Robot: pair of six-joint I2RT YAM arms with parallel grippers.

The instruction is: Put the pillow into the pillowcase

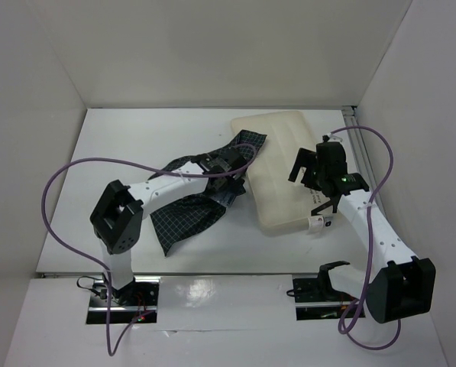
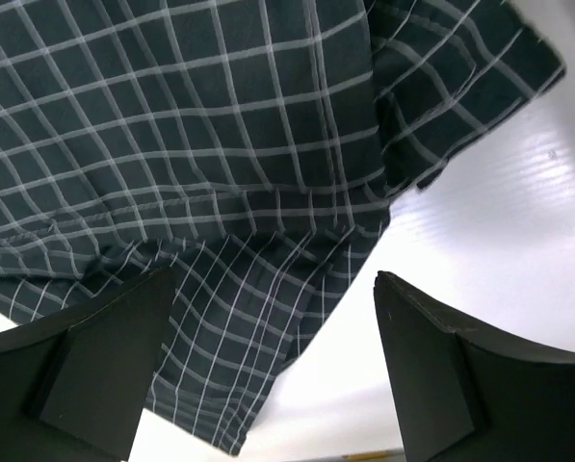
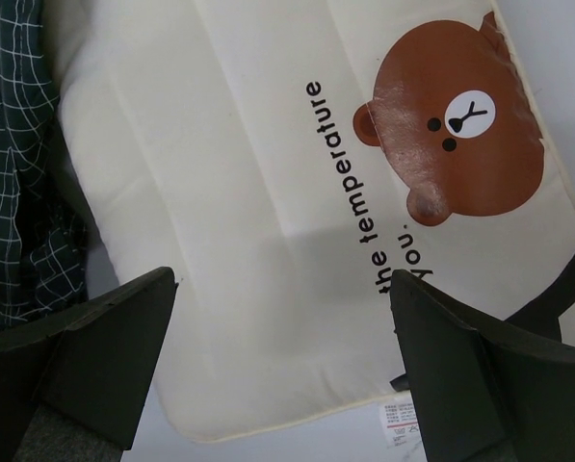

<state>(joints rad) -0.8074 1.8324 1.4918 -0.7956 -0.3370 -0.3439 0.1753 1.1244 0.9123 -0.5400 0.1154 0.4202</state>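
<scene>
Left gripper (image 2: 273,322) is spread wide with nothing in it, hanging right over the crumpled pillowcase (image 2: 220,144). My guess is it's there to grab an edge of the opening. Right gripper (image 3: 282,318) is also wide and empty, over the pillow (image 3: 258,192). That lies flat on the table (image 2: 499,221) just right of the case, not in it yet.

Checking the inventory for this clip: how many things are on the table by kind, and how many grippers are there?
Pillows: 1, the cream pillow
Pillowcases: 1, the navy checked pillowcase
Grippers: 2, the left gripper and the right gripper, both open
Total: 4
</scene>
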